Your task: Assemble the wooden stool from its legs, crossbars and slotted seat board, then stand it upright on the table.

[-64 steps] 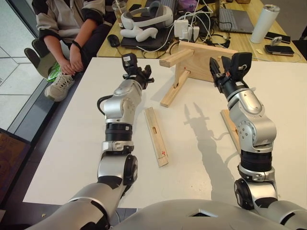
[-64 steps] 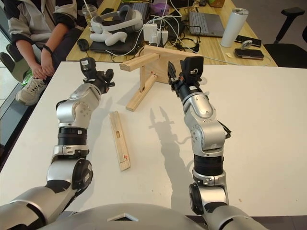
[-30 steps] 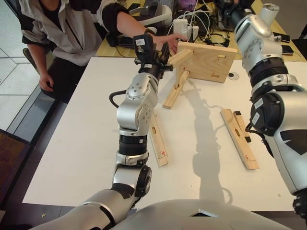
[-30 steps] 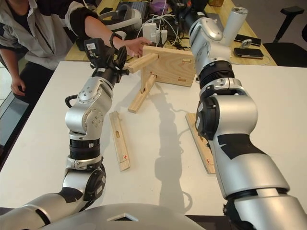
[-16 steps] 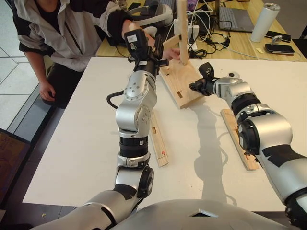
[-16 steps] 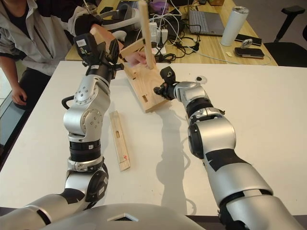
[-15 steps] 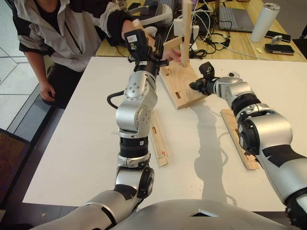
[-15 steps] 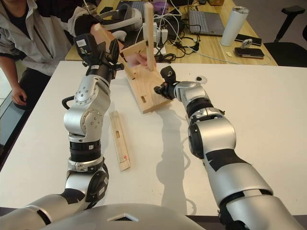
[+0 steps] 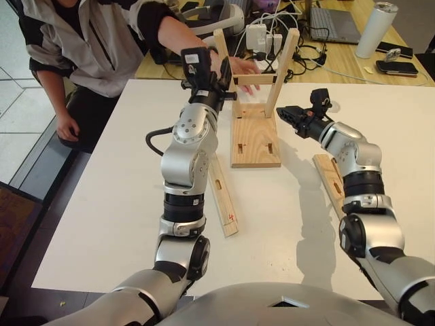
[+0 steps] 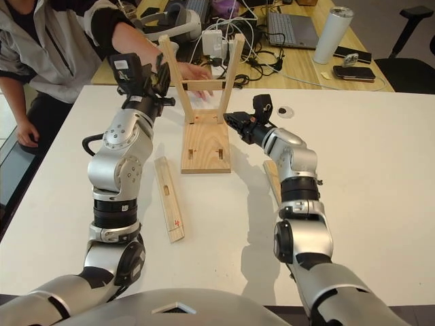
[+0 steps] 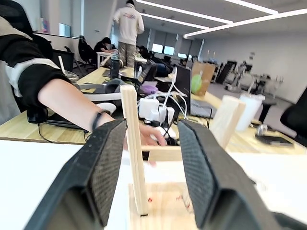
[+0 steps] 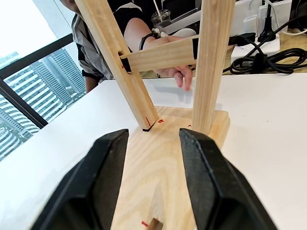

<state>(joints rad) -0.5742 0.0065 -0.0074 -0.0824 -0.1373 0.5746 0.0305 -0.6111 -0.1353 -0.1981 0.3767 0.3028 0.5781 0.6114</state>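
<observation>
Fingers (image 11: 108, 167) of the left gripper (image 11: 151, 163) stand part open, empty, near the left of two legs (image 10: 181, 95) rising from the slotted seat board (image 10: 206, 153), which lies flat on the table (image 10: 380, 176) beside a loose leg (image 10: 169, 200). A crossbar (image 10: 204, 85) joins the uprights, and a person's hand (image 10: 197, 71) sits just behind it. Right of the board the right gripper (image 12: 152, 163) is likewise part open and empty, near another loose leg (image 9: 327, 178).

Bright ceiling strips (image 11: 192, 13) — window (image 12: 29, 96) daylight, wide-angle bend at edges
</observation>
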